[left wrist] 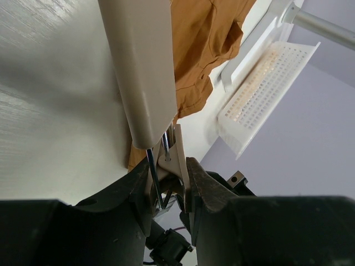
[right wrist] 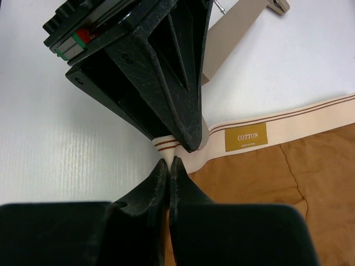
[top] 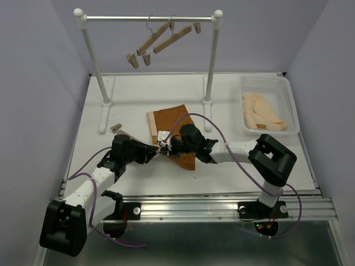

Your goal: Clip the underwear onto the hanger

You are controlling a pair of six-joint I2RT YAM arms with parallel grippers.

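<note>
The rust-brown underwear [top: 173, 126] lies mid-table, its tan waistband [right wrist: 294, 123] carrying a COTTON label. My right gripper [right wrist: 169, 162] is shut on the waistband's corner, which is lifted off the table. The light-wood hanger [left wrist: 141, 66] is under my left arm, its near end held up off the table; its far clip [top: 116, 128] shows at the left. My left gripper [left wrist: 170, 169] is shut on the near clip [left wrist: 176, 160], pressing its wooden arms right beside the pinched waistband corner. In the top view the two grippers [top: 159, 148] [top: 168, 144] meet tip to tip at the underwear's near-left corner.
A white rack [top: 148, 18] stands at the back with two more wooden hangers [top: 161, 37] hooked on it, its feet [top: 105, 102] on the table. A white basket [top: 284, 87] at the right holds cream garments [top: 260, 111].
</note>
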